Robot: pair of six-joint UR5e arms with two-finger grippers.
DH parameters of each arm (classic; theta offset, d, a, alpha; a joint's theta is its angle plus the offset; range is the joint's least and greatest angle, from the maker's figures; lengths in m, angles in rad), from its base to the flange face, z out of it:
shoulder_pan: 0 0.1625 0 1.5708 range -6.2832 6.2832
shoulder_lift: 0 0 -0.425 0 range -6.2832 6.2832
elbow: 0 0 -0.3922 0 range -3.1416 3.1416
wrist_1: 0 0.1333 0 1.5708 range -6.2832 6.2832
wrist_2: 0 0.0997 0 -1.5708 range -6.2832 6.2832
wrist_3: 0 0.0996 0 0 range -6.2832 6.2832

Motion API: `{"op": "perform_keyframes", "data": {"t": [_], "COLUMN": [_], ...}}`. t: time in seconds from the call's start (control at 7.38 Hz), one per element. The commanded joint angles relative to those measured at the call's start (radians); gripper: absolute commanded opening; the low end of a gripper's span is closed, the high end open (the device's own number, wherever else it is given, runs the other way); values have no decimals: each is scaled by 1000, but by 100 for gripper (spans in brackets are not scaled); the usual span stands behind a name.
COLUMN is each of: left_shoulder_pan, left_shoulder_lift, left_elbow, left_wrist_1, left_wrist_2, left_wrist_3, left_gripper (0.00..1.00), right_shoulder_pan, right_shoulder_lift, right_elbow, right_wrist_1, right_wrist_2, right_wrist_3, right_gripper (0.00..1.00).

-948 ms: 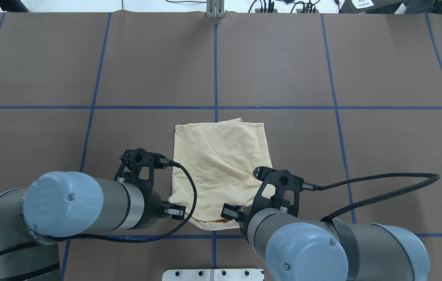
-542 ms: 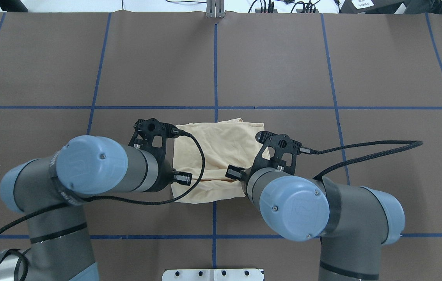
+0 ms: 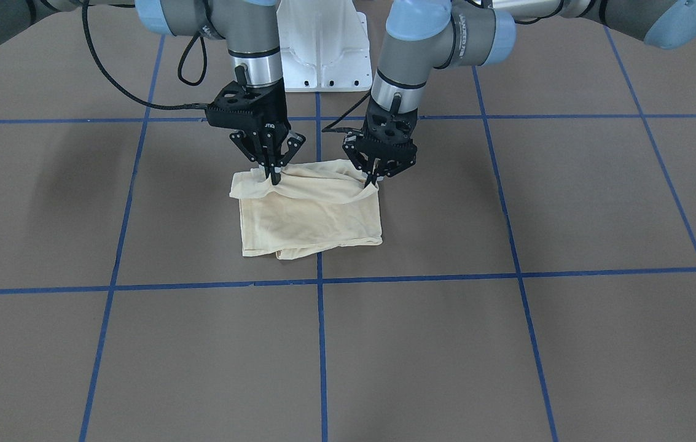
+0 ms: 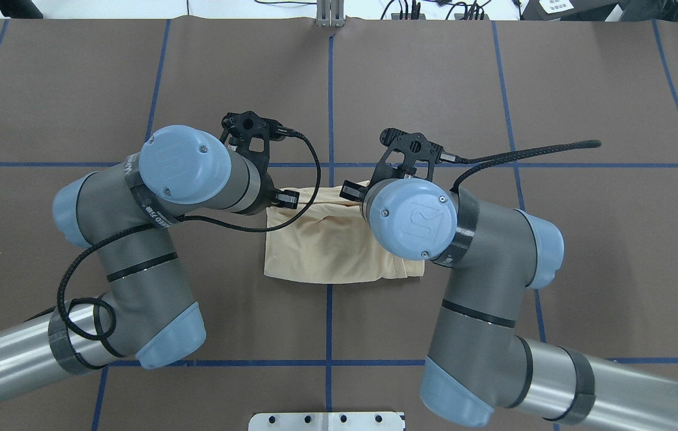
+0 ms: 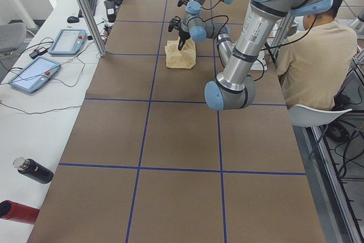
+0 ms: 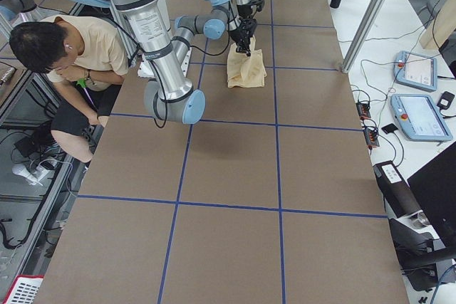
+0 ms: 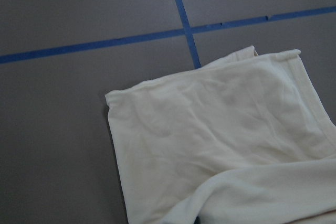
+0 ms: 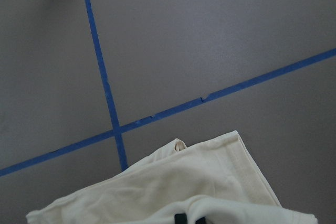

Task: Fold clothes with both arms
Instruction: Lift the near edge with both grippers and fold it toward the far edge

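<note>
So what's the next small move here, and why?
The left gripper and right gripper pinch the shirt's near edge, raised over its lower layer and short of the far edge. Probably move both forward and down to lay it there.

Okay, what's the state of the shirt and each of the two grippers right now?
T-shirt: folded into a small rectangle on the table, one edge lifted off the lower layer.
Left gripper: shut on the T-shirt's raised edge.
Right gripper: shut on the same raised edge.

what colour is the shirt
The shirt is pale cream-yellow; clearest in the exterior front-facing view.
</note>
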Motion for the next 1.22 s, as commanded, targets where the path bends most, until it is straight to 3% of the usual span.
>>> {"op": "perform_keyframes", "data": {"t": [0.0, 0.14, 0.27, 0.41, 0.54, 0.68, 0.81, 1.08], "left_shoulder_pan": [-20, -20, -23, -28, -52, -95, -142, -176], "left_shoulder_lift": [-8, -8, -8, 0, 5, 9, 46, 60], "left_elbow": [135, 160, 161, 160, 155, 155, 151, 151], "left_wrist_1": [-131, -140, -150, -194, -217, -217, -220, -225], "left_wrist_2": [2, 0, 0, -3, -14, -85, -134, -140], "left_wrist_3": [14, 34, 87, 142, 182, 272, 366, 411], "left_gripper": [0, 0, 60, 100, 100, 100, 100, 100], "right_shoulder_pan": [45, 56, 68, 87, 145, 160, 136, 89], "right_shoulder_lift": [62, 92, 96, 109, 125, 136, 139, 136], "right_elbow": [-181, -251, -285, -297, -294, -288, -294, -297], "right_wrist_1": [108, 145, 186, 188, 184, 179, 178, 176], "right_wrist_2": [17, 18, 20, 32, 174, 240, 238, 187], "right_wrist_3": [-12, -16, -22, -59, -70, -74, -59, -71], "right_gripper": [0, 0, 36, 99, 100, 100, 100, 100]}}
